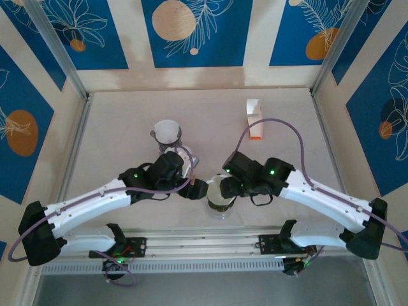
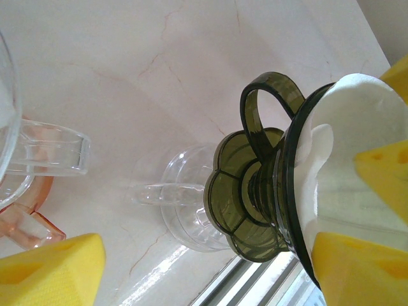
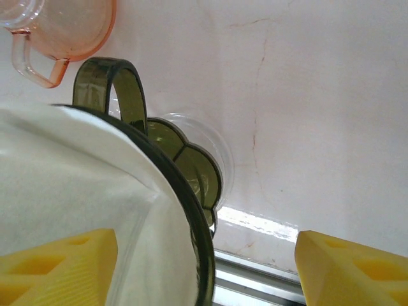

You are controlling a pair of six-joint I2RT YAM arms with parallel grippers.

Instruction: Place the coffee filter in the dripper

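Observation:
The olive-green dripper (image 1: 221, 192) (image 2: 255, 204) (image 3: 191, 172) stands on a clear glass base (image 2: 182, 210) near the table's front edge. The white coffee filter (image 2: 357, 127) (image 3: 70, 185) lies inside its cone. My left gripper (image 1: 196, 189) (image 2: 207, 245) is open at the dripper's left side, with one yellow finger (image 2: 54, 271) out over the table and the other by the filter's rim. My right gripper (image 1: 231, 187) (image 3: 207, 234) is open astride the rim. One of its fingers (image 3: 60, 268) is over the filter and the other is outside the dripper.
A pink transparent cup (image 3: 64, 25) (image 2: 25, 220) and a clear glass vessel (image 1: 167, 132) stand behind the left gripper. A white and orange box (image 1: 255, 119) stands at the back right. A metal rail (image 1: 204, 239) runs along the near edge.

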